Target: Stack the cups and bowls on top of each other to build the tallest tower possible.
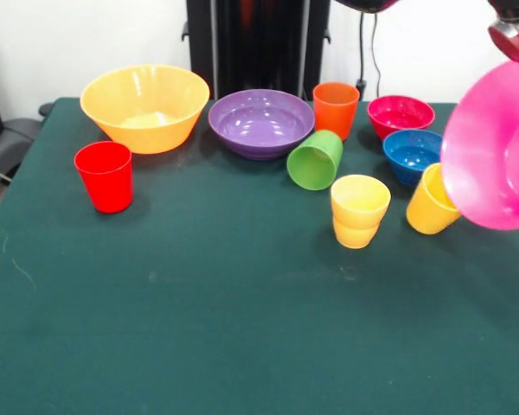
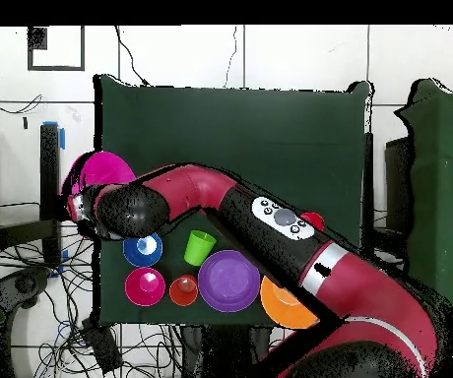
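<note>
My gripper (image 1: 514,36) shows at the top right and holds the hot pink bowl (image 1: 491,147) by its rim, tipped on its side in the air over the table's right edge. In the overhead view the bowl (image 2: 102,169) sits beside the gripper (image 2: 81,205). On the table stand the orange bowl (image 1: 144,105), purple bowl (image 1: 261,121), orange cup (image 1: 336,108), crimson-pink bowl (image 1: 400,114), blue bowl (image 1: 412,154) and red cup (image 1: 105,175). The green cup (image 1: 315,159) lies tilted. One yellow cup (image 1: 359,210) stands upright. The other yellow cup (image 1: 429,204) leans, partly behind the pink bowl.
The dark green table (image 1: 199,328) stretches toward the camera in front of the cups. The black pedestal (image 1: 258,43) stands behind the purple bowl. In the overhead view my arm (image 2: 270,221) crosses above the row of bowls and hides the yellow cups.
</note>
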